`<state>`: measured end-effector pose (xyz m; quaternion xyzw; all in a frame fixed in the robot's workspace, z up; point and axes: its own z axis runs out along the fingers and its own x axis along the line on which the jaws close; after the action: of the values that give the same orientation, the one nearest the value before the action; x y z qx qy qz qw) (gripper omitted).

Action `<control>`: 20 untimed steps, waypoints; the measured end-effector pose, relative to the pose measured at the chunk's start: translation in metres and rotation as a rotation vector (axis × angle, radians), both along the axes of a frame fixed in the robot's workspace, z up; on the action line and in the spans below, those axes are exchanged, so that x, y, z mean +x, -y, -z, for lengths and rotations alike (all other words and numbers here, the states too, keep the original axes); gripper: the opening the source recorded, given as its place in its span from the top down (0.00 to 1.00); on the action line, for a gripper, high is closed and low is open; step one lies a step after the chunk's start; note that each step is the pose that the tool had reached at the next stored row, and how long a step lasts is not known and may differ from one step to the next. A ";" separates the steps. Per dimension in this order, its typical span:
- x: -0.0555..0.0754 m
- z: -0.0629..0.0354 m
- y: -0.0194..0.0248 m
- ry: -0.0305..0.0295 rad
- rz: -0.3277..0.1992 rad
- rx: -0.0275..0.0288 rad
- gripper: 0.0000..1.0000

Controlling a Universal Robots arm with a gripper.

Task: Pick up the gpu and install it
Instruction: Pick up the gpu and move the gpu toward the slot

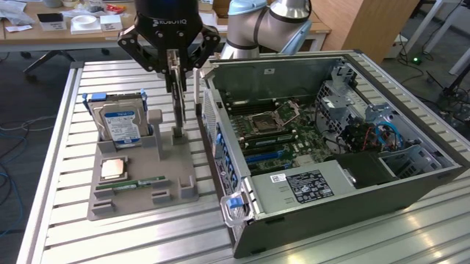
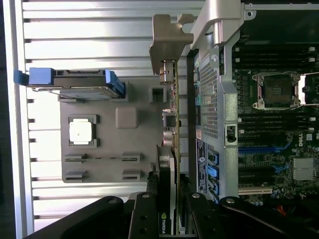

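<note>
The claw (image 1: 180, 67) hangs over the far end of a gray holder tray (image 1: 143, 159) and is clamped on the gpu (image 1: 178, 102), one finger pressed to each flat face of the card. The gpu hangs upright and edge-on below the fingers. Its lower end is down at a small stand on the tray, and the pictures do not show whether it is touching the stand or just clear of it.

In the wrist view the claw (image 2: 168, 180) grips the black cooler end of the gpu (image 2: 166, 164), and the card runs away from the fingers to its pale metal end bracket (image 2: 167, 35). The card sits over the tray's far right corner, just beside the side wall of an open computer case (image 1: 382, 181).

The case lies on a slatted metal table (image 1: 66, 231) at the exterior view's right. Its side is off, so the green motherboard (image 1: 276, 129) is exposed.

On the tray, a blue-labelled hard drive (image 1: 121, 124) stands on edge in its slot. A square processor chip (image 1: 114, 168) lies flat nearer the camera. A slim green memory stick (image 1: 132, 183) lies in a groove beside the chip.
</note>
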<state>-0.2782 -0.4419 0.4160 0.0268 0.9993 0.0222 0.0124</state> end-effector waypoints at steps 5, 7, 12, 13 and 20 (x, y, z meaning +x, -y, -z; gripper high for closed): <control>0.003 0.0001 0.0000 0.0002 0.000 0.0002 0.74; 0.005 0.0001 0.0000 0.0001 0.000 0.0001 0.74; 0.011 0.0000 0.0000 0.0000 0.000 0.0001 0.74; 0.012 0.0001 0.0000 0.0001 0.000 0.0001 0.74; 0.021 0.0001 0.0000 0.0001 0.000 0.0001 0.74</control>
<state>-0.2570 -0.4419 0.4159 0.0268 0.9993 0.0223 0.0125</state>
